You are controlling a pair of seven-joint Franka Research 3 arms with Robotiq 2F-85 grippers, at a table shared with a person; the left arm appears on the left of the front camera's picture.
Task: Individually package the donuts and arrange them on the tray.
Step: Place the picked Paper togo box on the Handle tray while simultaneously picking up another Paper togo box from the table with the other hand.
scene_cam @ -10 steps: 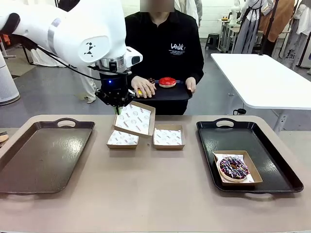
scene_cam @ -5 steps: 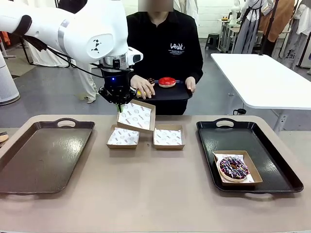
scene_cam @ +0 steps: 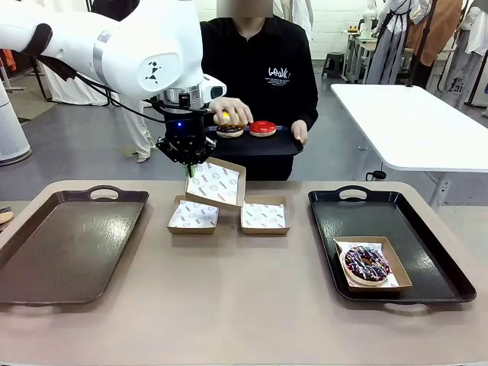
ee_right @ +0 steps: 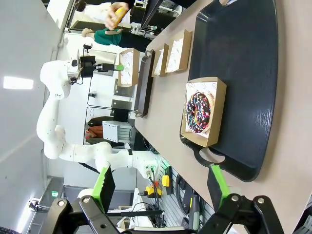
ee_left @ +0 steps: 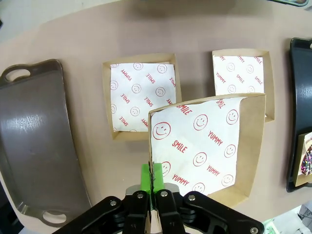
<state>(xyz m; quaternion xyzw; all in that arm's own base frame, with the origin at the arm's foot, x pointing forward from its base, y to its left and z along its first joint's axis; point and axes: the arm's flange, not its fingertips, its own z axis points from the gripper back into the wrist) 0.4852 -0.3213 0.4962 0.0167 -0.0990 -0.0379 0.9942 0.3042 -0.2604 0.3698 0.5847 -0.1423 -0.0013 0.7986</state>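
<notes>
My left gripper (scene_cam: pixel 189 163) was pinched shut on the edge of a paper-lined box (scene_cam: pixel 216 183) and held it tilted in the air above the table (scene_cam: pixel 229 320). Just below it, an empty lined box (scene_cam: pixel 193 217) and a second empty box (scene_cam: pixel 264 216) lay flat side by side. Beyond the gripper, the person's hand (scene_cam: pixel 232 110) held the yellow donut (ee_right: pixel 118 10) over a chocolate donut (scene_cam: pixel 230 130), with the red donut (scene_cam: pixel 263 127) beside it, on a small black tray (scene_cam: pixel 267 146). Far to the gripper's right, the sprinkled donut (scene_cam: pixel 367 263) sat in its own box (scene_cam: pixel 394 280) on the large black tray (scene_cam: pixel 427 244). I saw my right gripper (ee_right: pixel 161 183) wide apart, gripping nothing, clear of that tray
</notes>
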